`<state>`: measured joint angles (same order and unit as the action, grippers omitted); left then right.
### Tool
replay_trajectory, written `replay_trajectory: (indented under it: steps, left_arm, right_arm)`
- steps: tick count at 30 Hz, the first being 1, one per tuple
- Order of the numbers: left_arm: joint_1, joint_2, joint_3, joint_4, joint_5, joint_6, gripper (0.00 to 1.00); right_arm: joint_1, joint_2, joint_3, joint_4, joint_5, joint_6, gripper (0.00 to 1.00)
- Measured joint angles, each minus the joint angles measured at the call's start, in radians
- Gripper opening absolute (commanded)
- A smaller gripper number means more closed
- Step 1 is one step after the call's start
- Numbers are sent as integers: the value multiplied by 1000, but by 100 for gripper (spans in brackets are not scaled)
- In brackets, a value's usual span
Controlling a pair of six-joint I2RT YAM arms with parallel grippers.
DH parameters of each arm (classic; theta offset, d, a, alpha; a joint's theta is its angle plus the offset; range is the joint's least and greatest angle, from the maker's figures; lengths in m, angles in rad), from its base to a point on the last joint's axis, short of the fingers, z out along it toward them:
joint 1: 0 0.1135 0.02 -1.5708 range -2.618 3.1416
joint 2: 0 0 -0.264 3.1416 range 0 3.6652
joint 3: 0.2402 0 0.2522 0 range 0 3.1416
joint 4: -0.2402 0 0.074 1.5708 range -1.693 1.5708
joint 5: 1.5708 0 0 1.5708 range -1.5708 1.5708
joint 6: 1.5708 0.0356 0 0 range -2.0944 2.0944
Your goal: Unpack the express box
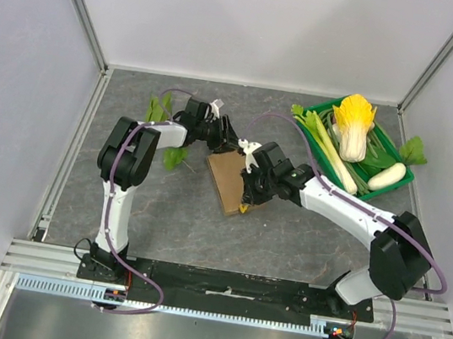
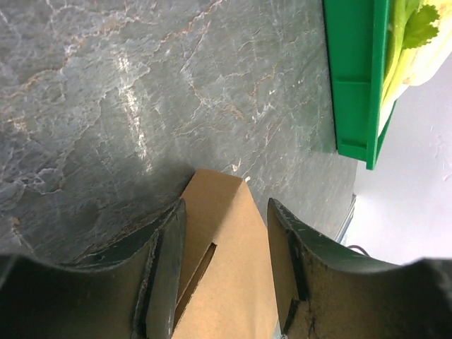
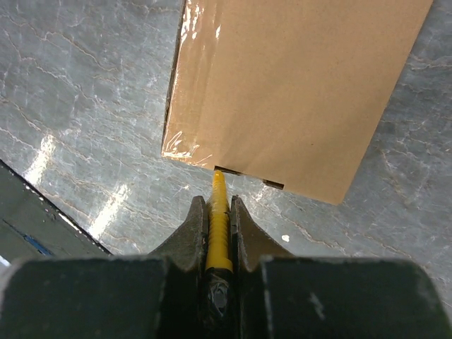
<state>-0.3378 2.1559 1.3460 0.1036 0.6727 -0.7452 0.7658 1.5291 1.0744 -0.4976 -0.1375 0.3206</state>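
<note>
The express box (image 1: 227, 178) lies flat near the middle of the grey stone-patterned table (image 1: 284, 238), turned at an angle to the table's edges, its long sides running from far left to near right. Bare table lies all round it: a wide strip toward the arm bases, another toward the back wall. The green crate (image 1: 403, 172) of vegetables sits well apart in the far right corner, and a few loose green leaves (image 1: 160, 112) lie to the far left, beside the left forearm. White walls close off the left, back and right sides. The left arm reaches forward, its wrist bent toward the centre, which brings the left gripper (image 1: 224, 139) to the box's far end. In the left wrist view its fingers (image 2: 166, 268) stand partly apart, one on each side of that end, close against the cardboard; I cannot tell whether they press it. The right arm stretches leftward across the table, low and nearly straight, with the right gripper (image 3: 217, 205) at the box's near end. It is clamped tight on a yellow tool (image 3: 219, 226), whose tip meets the box's end edge at a small slot. Clear tape shines along the neighbouring corner.
</note>
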Motion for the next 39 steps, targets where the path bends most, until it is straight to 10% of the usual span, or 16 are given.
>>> replay_trajectory:
  steps: [22,39]
  left_arm:
    - [18,-261,-2,-312,-134,175,67]
    - [58,-686,-342,-648,-540,158,68]
  right_arm:
    - [47,-92,39,108,-128,-66,0]
    - [64,-91,5,237,92,36,0]
